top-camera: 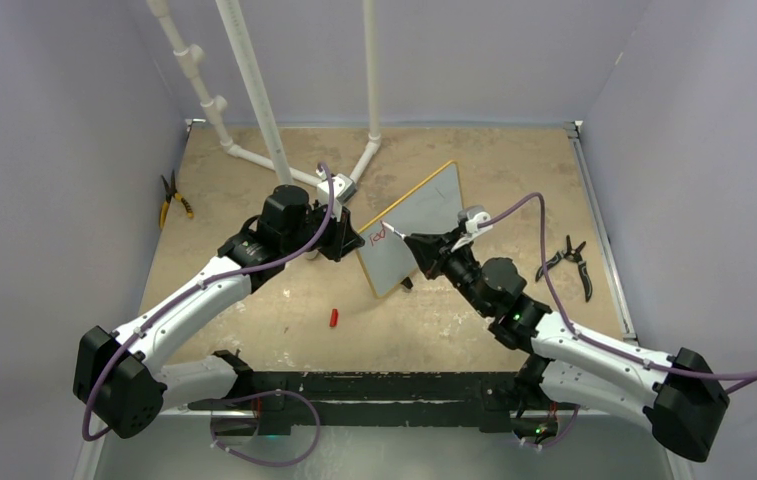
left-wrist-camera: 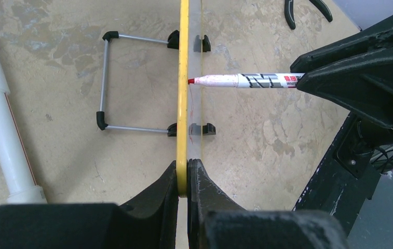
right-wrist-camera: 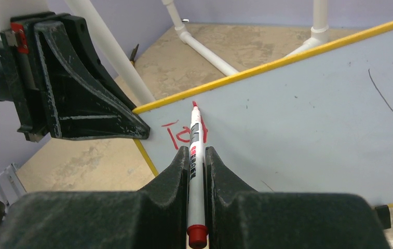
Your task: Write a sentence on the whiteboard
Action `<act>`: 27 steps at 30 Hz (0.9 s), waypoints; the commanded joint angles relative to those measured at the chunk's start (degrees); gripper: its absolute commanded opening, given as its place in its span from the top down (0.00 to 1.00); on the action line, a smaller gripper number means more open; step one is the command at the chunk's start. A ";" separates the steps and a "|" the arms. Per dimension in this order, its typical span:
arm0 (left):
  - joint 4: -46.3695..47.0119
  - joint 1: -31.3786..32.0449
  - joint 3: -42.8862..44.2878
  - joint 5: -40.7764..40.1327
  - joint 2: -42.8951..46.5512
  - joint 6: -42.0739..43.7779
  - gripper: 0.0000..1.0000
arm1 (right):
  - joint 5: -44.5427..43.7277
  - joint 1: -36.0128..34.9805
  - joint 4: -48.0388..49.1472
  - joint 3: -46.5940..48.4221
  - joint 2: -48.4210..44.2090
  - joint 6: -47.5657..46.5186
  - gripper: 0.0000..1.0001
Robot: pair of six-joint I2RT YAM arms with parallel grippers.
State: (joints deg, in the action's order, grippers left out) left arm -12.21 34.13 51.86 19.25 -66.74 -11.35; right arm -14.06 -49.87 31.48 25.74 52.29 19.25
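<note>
The whiteboard stands upright on its edge at mid-table, clamped by its thin yellow frame between the closed jaws of the left gripper. Its white face turns toward the right gripper, and a stray dark scratch marks its far half. Behind the board, on the far side from the right jaws, its wire stand folds out over the tabletop, with small black feet showing along the frame.

The right jaws are shut on a red whiteboard marker gripped round its barrel, the red butt end sticking out behind them. Its tip reaches well ahead of the jaws and meets the board face close under the yellow top edge, just past the left fingertips.

Of the sentence only a first few thin red strokes show — something like "To", the rest partly hidden behind the marker barrel — in the corner nearest the left jaws.

A small red cap lies on the table below the left gripper.
</note>
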 commanded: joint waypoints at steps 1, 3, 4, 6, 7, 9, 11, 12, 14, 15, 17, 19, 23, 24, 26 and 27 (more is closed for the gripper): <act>0.10 0.19 -0.41 1.42 -0.32 2.10 1.00 | -1.15 -0.14 0.63 -2.15 -1.47 0.79 1.00; 0.12 0.19 -0.44 1.47 -0.32 2.13 1.00 | -1.15 -0.14 0.35 -2.94 -1.98 1.24 1.00; 0.16 0.23 -0.37 1.42 -0.32 2.13 1.00 | -1.12 -0.14 0.11 -3.23 -2.08 1.42 1.00; 0.17 0.24 -0.43 1.49 -0.38 2.08 1.00 | -1.19 -0.14 0.07 -3.69 -2.24 1.73 1.00; 0.12 0.24 -0.44 1.47 -0.35 2.12 1.00 | -1.23 -0.10 -0.05 -3.83 -2.28 1.89 1.00; 0.15 0.24 -0.36 1.49 -0.33 2.12 1.00 | -1.46 -0.09 -0.34 -3.86 -2.18 1.94 1.00; 0.17 0.24 -0.36 1.43 -0.33 2.11 1.00 | -1.92 -0.12 -0.55 -3.78 -1.96 1.94 1.00; 0.17 0.24 -0.43 1.38 -0.26 2.12 1.00 | -2.19 -0.11 -0.67 -3.77 -1.93 1.94 1.00; 0.13 0.24 -0.44 1.35 -0.23 2.13 1.00 | -2.88 -0.14 -1.27 -3.53 -1.93 2.36 1.00; 0.10 0.24 -0.42 1.37 -0.23 2.08 1.00 | -3.16 -0.12 -1.67 -3.46 -1.85 2.64 1.00; 0.16 0.18 -0.41 1.34 -0.23 2.13 1.00 | -3.28 -0.13 -2.10 -3.44 -1.84 2.89 1.00; 0.17 0.23 -0.44 1.37 -0.25 2.11 1.00 | -3.32 -0.09 -2.21 -3.34 -1.71 2.99 1.00; 0.16 0.24 -0.38 1.39 -0.19 2.13 1.00 | -3.48 -0.10 -2.52 -3.20 -1.57 3.16 1.00; 0.12 0.24 -0.35 1.34 -0.15 2.13 1.00 | -3.55 -0.14 -2.56 -3.16 -1.65 3.17 1.00; 0.16 0.23 -0.41 1.33 -0.14 2.12 1.00 | -3.81 -0.11 -2.74 -3.07 -1.91 3.25 1.00; 0.15 0.24 -0.44 1.32 -0.14 2.08 1.00 | -4.01 -0.09 -2.86 -3.02 -2.18 3.25 1.00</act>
State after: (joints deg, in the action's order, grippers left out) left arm -12.10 34.13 51.86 19.22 -66.74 -11.35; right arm -15.62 -49.87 30.00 22.15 50.83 22.09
